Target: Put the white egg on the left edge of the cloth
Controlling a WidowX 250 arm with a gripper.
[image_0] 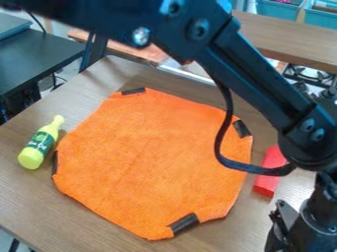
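Note:
The black gripper (299, 230) hangs at the bottom right corner of the camera view, to the right of the cloth and apart from it. An orange cloth (148, 157) lies spread flat on the wooden table, with black tape pieces at several places on its border. Its left edge runs down past one tape strip, near a yellow-green bottle. The arm and a loose black cable pass over the cloth's upper right part and hide some of it.
The yellow-green bottle (41, 142) lies just left of the cloth. A red block (270, 172) is on the table (85, 221) right of the cloth, close to the arm's elbow. A stove (309, 75) and teal bins (280, 9) stand beyond the table's far side.

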